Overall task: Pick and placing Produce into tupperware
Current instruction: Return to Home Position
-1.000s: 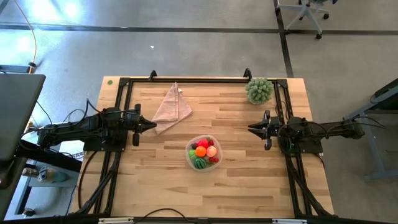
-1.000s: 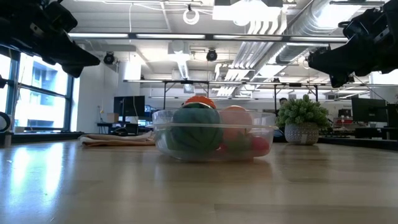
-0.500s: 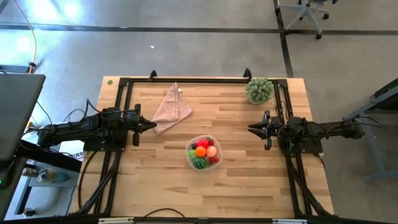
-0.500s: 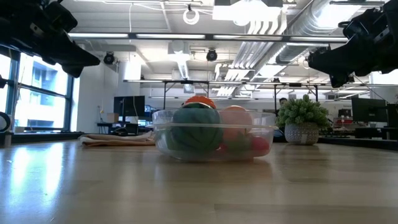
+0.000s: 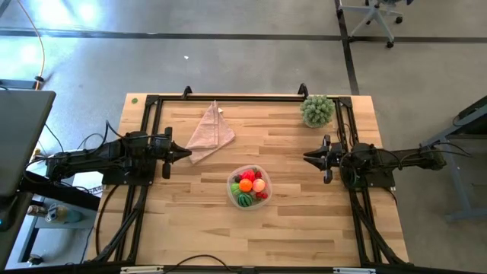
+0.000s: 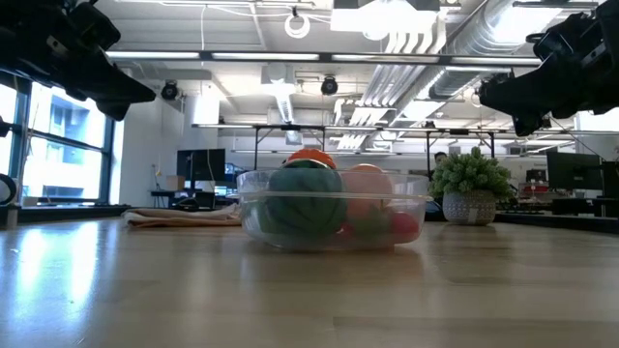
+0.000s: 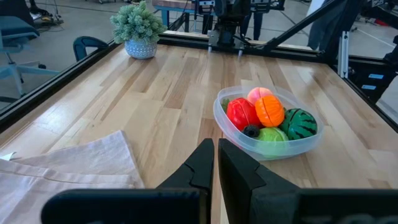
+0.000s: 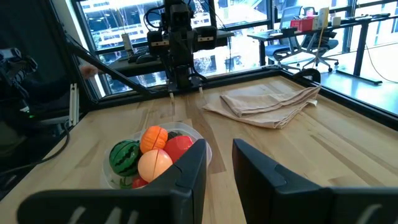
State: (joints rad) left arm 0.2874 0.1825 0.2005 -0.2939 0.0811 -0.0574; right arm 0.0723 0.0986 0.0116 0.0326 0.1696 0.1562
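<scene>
Clear tub [image 5: 229,187] near the middle of the table [image 5: 304,224], holding the fruit [image 5: 247,185], including melon [image 5: 243,199], orange [image 5: 245,185] and peach [image 5: 259,184]. The left gripper [image 5: 188,154], beside the cloth [image 5: 211,131], is closed on nothing. The right gripper [image 5: 307,157], opposite, is slightly parted and empty.

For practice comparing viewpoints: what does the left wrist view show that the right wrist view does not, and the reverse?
Only the left wrist view: the potted plant and the shut left gripper up close. Only the right wrist view: bright windows and the open right gripper up close. Both: the tupperware holding produce, the folded cloth.
</scene>
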